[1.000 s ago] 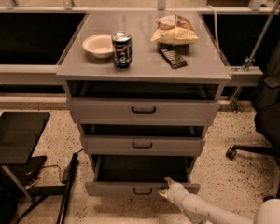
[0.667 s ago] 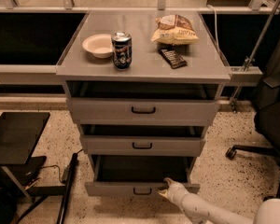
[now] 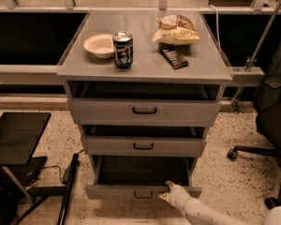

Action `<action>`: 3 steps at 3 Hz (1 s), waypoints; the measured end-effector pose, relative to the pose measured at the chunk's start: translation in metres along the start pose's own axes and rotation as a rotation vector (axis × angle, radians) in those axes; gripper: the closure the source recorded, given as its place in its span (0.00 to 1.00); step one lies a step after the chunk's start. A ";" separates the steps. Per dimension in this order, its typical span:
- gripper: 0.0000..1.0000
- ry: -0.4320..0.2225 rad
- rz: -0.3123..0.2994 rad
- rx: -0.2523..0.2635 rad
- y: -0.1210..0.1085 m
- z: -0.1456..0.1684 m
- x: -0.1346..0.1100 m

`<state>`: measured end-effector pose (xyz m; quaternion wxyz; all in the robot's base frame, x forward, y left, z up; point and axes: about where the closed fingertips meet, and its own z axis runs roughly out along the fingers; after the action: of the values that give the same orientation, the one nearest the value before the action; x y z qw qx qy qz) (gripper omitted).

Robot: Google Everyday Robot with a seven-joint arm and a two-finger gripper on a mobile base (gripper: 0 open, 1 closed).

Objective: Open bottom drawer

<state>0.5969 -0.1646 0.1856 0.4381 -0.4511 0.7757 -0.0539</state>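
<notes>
The bottom drawer (image 3: pixel 117 191) is the lowest of three grey fronts in the cabinet, with a small black bar handle (image 3: pixel 143 194). It stands pulled out, its dark inside showing above the front. My gripper (image 3: pixel 166 191) sits on a white arm reaching in from the lower right, at the drawer's top front edge just right of the handle. One fingertip rests at the drawer's lip. The middle drawer (image 3: pixel 143 146) and top drawer (image 3: pixel 144 110) are each pulled out a little.
On the cabinet top stand a white bowl (image 3: pixel 99 45), a soda can (image 3: pixel 123 50), a chip bag (image 3: pixel 177 30) and a dark snack bar (image 3: pixel 173 58). A black chair base (image 3: pixel 257 153) stands at right. A low black table (image 3: pixel 16 137) and a floor bar (image 3: pixel 68 186) lie at left.
</notes>
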 end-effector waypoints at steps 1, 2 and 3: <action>1.00 -0.012 0.019 0.010 0.011 -0.008 0.008; 1.00 -0.013 0.019 0.009 0.009 -0.012 0.004; 1.00 -0.044 0.012 -0.018 0.029 -0.016 -0.003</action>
<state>0.5666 -0.1505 0.1831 0.4513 -0.4516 0.7689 -0.0347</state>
